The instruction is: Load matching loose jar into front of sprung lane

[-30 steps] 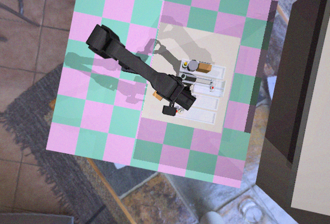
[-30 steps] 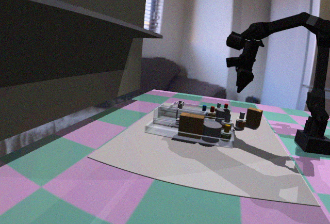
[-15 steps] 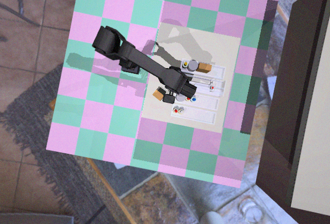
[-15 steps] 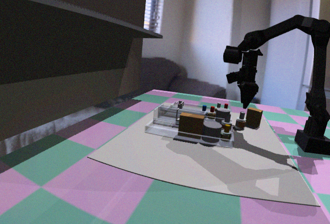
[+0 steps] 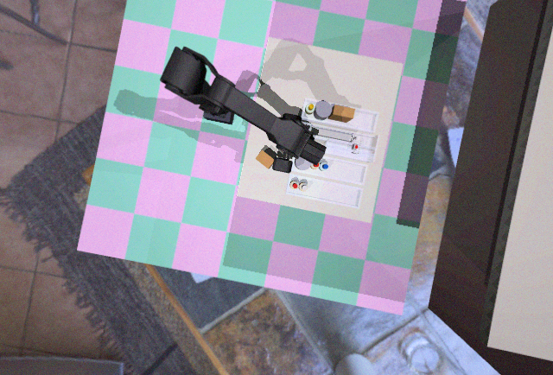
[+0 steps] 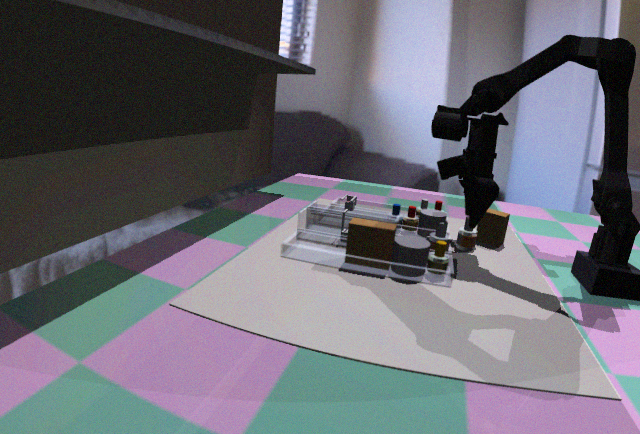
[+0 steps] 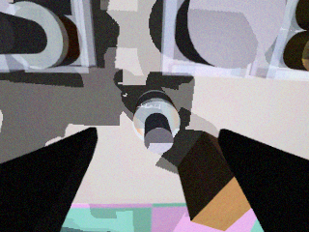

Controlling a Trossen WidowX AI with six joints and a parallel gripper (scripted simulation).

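Note:
The loose jar [image 6: 466, 240] [image 7: 156, 118], clear with brown contents and a grey-white cap, stands upright on the pale mat in front of the lanes; the arm hides it in the top view. My gripper [image 7: 159, 133] points down, wide open and empty. In the wrist view its fingers stand left and right of the jar, with gaps; in the exterior view a fingertip overlaps its cap. The lane jar [image 7: 57, 36], with a pale rim and brown side, is at the front end of the sprung lane at upper left. The pusher rail [image 5: 333, 133] runs behind; the pusher plate is not clear.
A brown box [image 5: 264, 158] [image 6: 493, 228] [image 7: 208, 179] stands close beside the loose jar. The neighbouring lane holds a grey cylinder [image 7: 222, 39] and small jars. Another outer lane holds a brown box [image 5: 343, 113], a grey cylinder [image 5: 323, 110] and a yellow-capped jar [image 5: 309, 107].

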